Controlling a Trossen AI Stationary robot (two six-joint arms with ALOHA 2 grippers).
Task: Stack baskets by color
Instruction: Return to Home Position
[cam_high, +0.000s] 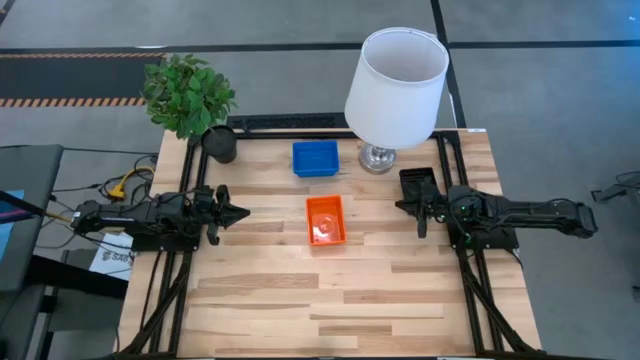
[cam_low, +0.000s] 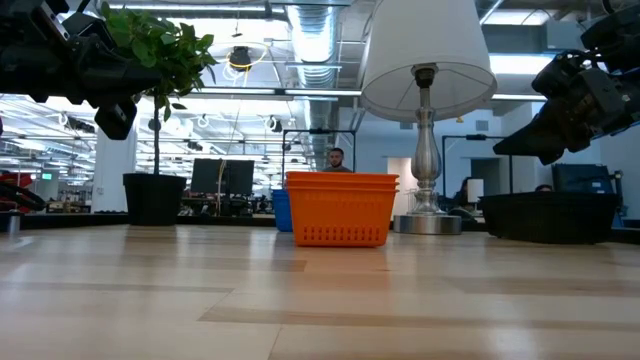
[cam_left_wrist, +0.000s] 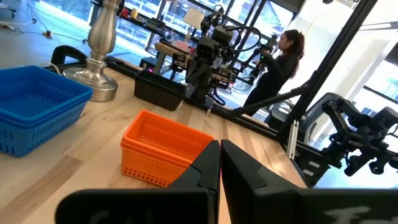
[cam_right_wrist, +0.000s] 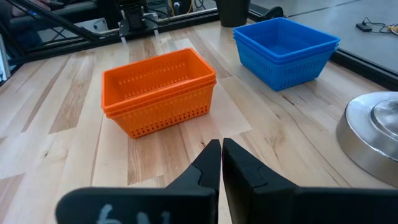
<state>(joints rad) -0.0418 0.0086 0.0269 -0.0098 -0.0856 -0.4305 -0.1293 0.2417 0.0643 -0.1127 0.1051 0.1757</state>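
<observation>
Baskets (cam_high: 325, 220) lie in three colour stacks mid-table, and the danger now, as I judge it, is a stray arm and not a bad grasp.

From the left: the left gripper (cam_high: 240, 212) hangs over the table's left edge, fingers pressed together on nothing, pointing at the middle. It is well apart from every stack, so it threatens little.

Next comes the blue stack (cam_high: 315, 158), toward the back of the table (cam_high: 300, 300), with the orange stack (cam_high: 325, 220) just in front of it. Both sit between the two grippers and touch neither. The orange rims look nested evenly in the low view (how many layers, I cannot count).

Further right, the lamp base (cam_high: 377, 157) stands near the black stack (cam_high: 417, 183), which lies just beside the right gripper (cam_high: 400, 207). That gripper is likewise closed and empty, and in the low view it hangs above the stack's rim. This is the weak spot: a low or sideways swing of the right arm could clip the black stack, skew its nesting, or shove it against the lamp.
</observation>
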